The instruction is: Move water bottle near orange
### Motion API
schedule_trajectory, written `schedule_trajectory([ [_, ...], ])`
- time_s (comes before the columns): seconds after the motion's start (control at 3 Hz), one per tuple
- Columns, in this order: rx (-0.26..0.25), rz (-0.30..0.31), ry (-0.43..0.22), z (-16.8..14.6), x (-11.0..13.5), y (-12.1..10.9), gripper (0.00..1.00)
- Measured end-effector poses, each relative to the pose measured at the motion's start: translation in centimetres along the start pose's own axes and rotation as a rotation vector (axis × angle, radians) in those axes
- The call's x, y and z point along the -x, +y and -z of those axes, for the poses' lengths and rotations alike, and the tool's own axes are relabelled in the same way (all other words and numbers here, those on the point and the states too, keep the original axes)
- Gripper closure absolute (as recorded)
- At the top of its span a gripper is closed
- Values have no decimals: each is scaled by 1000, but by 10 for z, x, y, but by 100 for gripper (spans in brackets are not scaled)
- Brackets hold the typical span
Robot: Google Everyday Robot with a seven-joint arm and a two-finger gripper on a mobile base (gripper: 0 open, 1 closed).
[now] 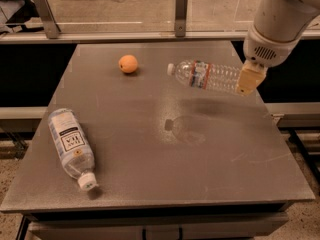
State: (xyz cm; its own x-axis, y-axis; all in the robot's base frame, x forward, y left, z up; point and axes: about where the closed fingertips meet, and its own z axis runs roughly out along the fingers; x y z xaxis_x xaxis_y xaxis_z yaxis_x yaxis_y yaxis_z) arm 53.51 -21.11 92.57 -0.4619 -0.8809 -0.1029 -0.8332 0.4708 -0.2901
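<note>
- At the upper right of the frame, the white arm [282,14] reaches down to the claw [250,80], which hangs above the right side of the counter [150,184].
- Its tan fingers [251,76] are closed on the bottom end of the water bottle [207,76], narrowed only as far as the bottle's width allows; nothing else touches the claw.
- Held this way, the water bottle lies nearly level in the air, clear of the counter, its capped end at the left and slightly higher than the gripped end.
- Its red-and-teal band sits just left of the bottle's middle.
- Below it, near the centre of the frame, the bottle's shadow [185,130] falls on the grey surface.
- Left of the cap, in the upper middle of the frame, the orange [128,63] rests on the counter, near the bottle's cap end but not touching it.
- Toward the lower left, a second bottle [71,146] with a large white label lies on its side, cap pointing to the lower right, well apart from the claw.
</note>
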Motion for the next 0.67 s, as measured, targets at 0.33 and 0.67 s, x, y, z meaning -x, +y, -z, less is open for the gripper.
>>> schedule_trajectory([
  [0.33, -53, -30, -125, -3, 28, -20, 100],
  [0.67, -53, -30, -125, -3, 28, -20, 100],
])
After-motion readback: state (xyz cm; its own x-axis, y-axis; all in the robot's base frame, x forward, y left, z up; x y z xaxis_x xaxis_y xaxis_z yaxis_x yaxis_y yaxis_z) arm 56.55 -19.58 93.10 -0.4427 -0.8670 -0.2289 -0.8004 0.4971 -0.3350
